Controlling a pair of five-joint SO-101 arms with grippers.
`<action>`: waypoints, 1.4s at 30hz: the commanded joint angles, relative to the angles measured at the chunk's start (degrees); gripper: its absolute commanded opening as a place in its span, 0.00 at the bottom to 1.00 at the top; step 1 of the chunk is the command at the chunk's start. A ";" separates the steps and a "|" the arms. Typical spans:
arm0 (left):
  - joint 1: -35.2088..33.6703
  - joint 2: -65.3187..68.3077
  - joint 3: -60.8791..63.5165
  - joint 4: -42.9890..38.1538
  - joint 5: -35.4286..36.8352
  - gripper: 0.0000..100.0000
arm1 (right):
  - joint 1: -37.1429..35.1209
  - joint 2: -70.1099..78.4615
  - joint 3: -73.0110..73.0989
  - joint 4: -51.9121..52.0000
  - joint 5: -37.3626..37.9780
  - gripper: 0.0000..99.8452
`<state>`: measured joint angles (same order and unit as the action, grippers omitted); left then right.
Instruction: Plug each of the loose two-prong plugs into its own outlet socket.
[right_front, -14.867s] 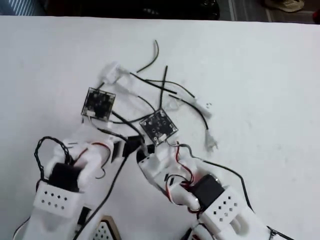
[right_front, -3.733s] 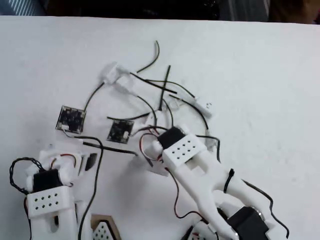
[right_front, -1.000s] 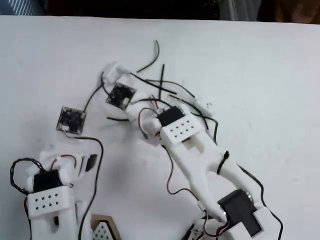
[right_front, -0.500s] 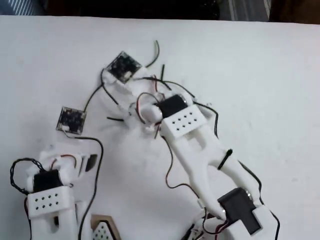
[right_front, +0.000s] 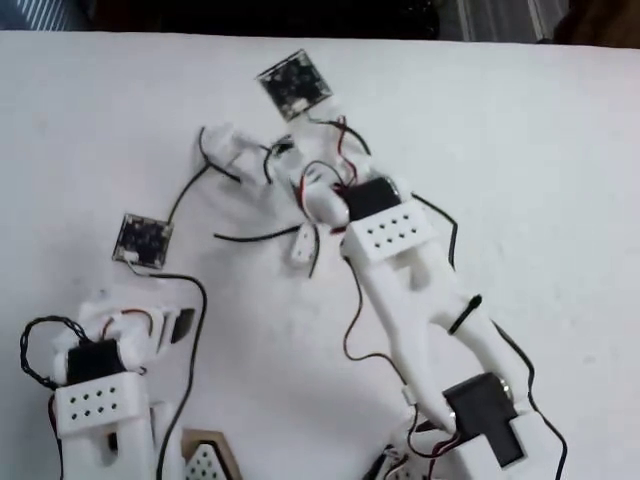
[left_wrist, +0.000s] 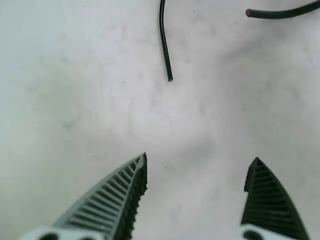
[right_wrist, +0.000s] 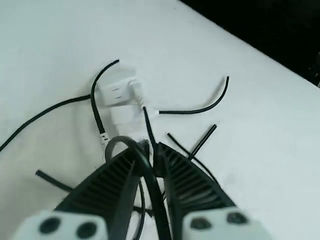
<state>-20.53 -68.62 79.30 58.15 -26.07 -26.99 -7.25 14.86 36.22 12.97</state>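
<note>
Right claw (right_wrist: 150, 148) clamped on cord (right_wrist: 147, 127), socket (right_wrist: 116, 93) just beyond its tips, left claw (left_wrist: 200, 161) apart over counter (left_wrist: 75, 75), cord end (left_wrist: 164, 45) ahead.

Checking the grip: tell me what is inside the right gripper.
The right gripper is shut on a black cord, which runs on towards the white socket block. Anything else held deeper between the fingers cannot be seen; they cover it.

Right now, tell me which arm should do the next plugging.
Right. The right gripper is shut on a black cord beside the white outlet; the left gripper hangs open well short of it.
</note>
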 joint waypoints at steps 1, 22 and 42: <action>-0.13 -0.75 -0.18 -0.97 -0.44 0.31 | 1.98 1.36 -3.25 -6.46 -0.53 0.02; -0.13 -0.75 -0.09 -0.97 -0.44 0.31 | 9.80 17.89 -20.92 -14.90 -4.48 0.02; -0.13 -0.75 -0.09 -0.97 -0.44 0.31 | 16.84 15.43 -33.93 40.75 -4.04 0.11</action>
<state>-20.53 -68.62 79.30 58.15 -26.07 -10.02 11.56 -16.26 71.91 8.84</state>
